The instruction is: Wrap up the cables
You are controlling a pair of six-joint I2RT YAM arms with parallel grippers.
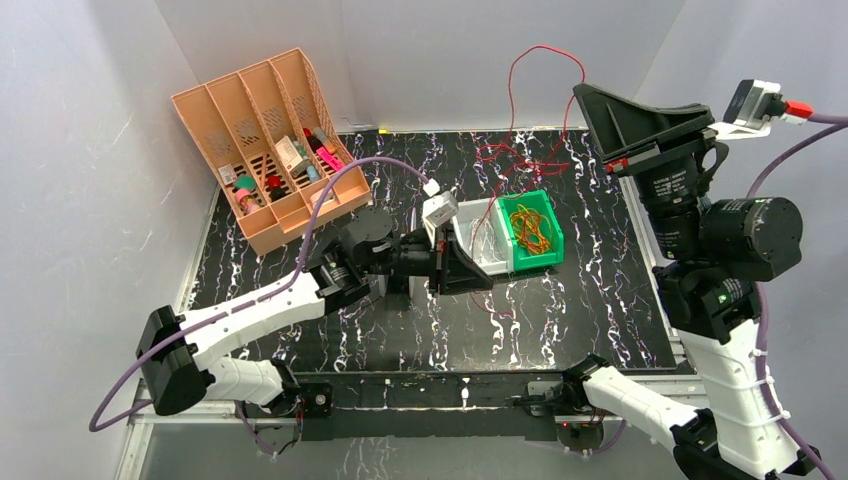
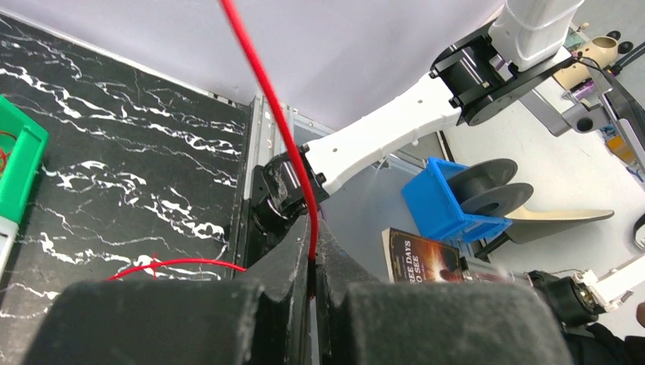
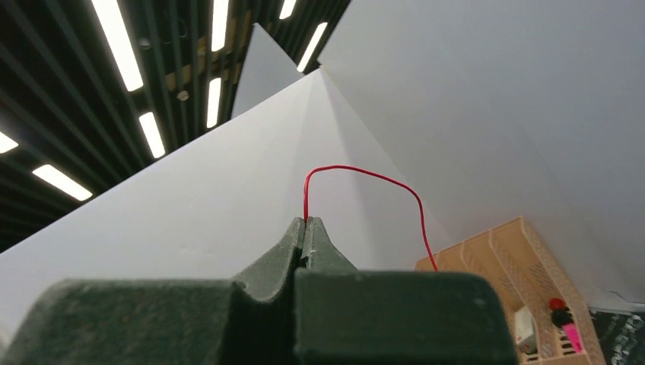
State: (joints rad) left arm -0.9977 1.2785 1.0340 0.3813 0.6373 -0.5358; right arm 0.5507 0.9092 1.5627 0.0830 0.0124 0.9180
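Note:
The thin red cable [image 1: 540, 50] rises from a loose tangle [image 1: 510, 155] on the black marble table, arcs high against the back wall and comes down to my right gripper [image 1: 585, 95]. That gripper is raised high at the back right and shut on the cable. In the right wrist view the cable [image 3: 357, 171] leaves the closed fingertips [image 3: 306, 222]. My left gripper [image 1: 470, 268] is held well above mid-table beside the bins. It is shut on another stretch of the cable [image 2: 274, 114], which runs into the closed jaws [image 2: 313, 258]. A further loop lies on the table [image 2: 175, 262].
An orange file organizer [image 1: 265, 140] with small items stands at the back left. A green bin [image 1: 550, 235] with rubber bands and a white bin [image 1: 485, 207] sit mid-table, right by the left gripper. White walls enclose the table.

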